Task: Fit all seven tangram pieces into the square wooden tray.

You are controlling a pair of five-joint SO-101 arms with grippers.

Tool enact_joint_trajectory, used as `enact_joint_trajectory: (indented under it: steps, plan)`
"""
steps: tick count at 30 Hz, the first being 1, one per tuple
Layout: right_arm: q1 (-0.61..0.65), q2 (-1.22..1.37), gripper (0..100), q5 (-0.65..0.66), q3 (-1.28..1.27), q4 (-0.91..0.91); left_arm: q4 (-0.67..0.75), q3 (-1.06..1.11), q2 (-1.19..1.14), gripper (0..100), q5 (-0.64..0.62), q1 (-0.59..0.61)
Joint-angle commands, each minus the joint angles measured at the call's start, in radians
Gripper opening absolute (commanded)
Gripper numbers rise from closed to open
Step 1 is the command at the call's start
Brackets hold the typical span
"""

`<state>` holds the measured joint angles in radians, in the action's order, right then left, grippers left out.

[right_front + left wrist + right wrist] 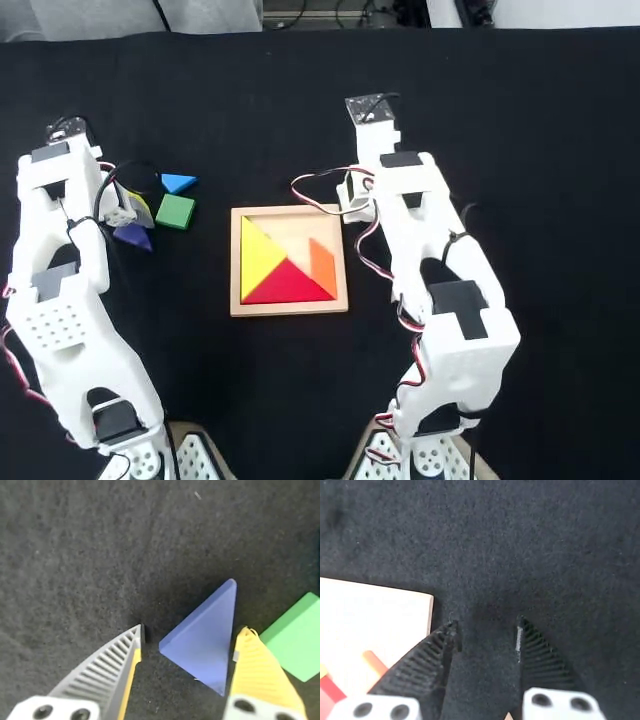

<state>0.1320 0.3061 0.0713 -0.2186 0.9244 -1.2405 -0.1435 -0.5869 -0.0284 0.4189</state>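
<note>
Straddling the dark blue triangle (205, 647), the left end effector (192, 630) has its fingers apart, one on either side of the piece on the black worktop (540, 120). A green square (295, 640) lies just beside it, and a light blue triangle (178, 182) is near. The wooden tray (290, 308) sits between the arms and holds a yellow triangle (258, 255), a red triangle (288, 286) and an orange piece (322, 262). The right end effector (485, 630), fingers apart, hangs just beside a tray corner.

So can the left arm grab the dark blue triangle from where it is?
Probably yes. The left tool is open on either side of the dark blue triangle, with nothing else between them. The green square lies just outside.
</note>
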Motion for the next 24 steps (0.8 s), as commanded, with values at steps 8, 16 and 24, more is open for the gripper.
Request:
enact_joint_trajectory:
  steps: [8, 16, 24]
  plan:
    - [-0.012, -0.004, 18.0, 0.011, 0.036, -0.009, 0.021, 0.001, 0.014, 21, -0.008, -0.03]
    - [-0.012, -0.004, 18.0, 0.012, 0.036, -0.009, 0.031, 0.001, 0.017, 20, -0.014, -0.031]
    - [-0.014, -0.004, 18.0, 0.012, 0.036, -0.012, 0.031, -0.012, 0.014, 20, -0.014, -0.033]
